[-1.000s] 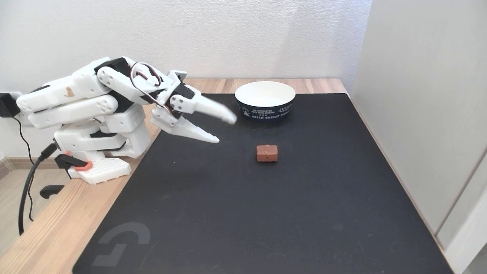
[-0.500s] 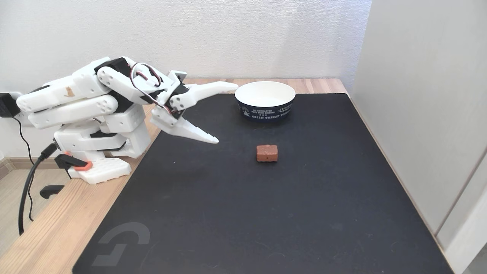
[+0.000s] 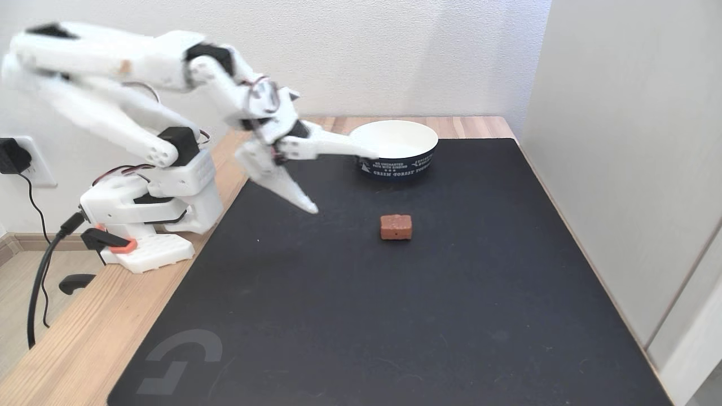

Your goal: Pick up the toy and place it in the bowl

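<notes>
The toy (image 3: 395,226), a small reddish-brown block with a bumpy top, lies on the black mat, free of any contact. Behind it at the mat's far edge stands the bowl (image 3: 401,139), white inside and dark navy outside with white lettering. My gripper (image 3: 343,181) hangs above the mat to the left of both, wide open and holding nothing. One white finger points down toward the mat. The other reaches right, and its tip overlaps the bowl's left rim in the fixed view. The toy sits to the right of the lower fingertip and below it.
The black mat (image 3: 361,316) covers most of the wooden table (image 3: 84,332). The arm's white base (image 3: 149,223) is clamped at the left edge, with cables hanging off it. A grey wall panel (image 3: 632,169) borders the mat's right side.
The arm has risen from its folded pose. The gripper opened wide over the last second and stayed in nearly the same place. Toy and bowl stayed put.
</notes>
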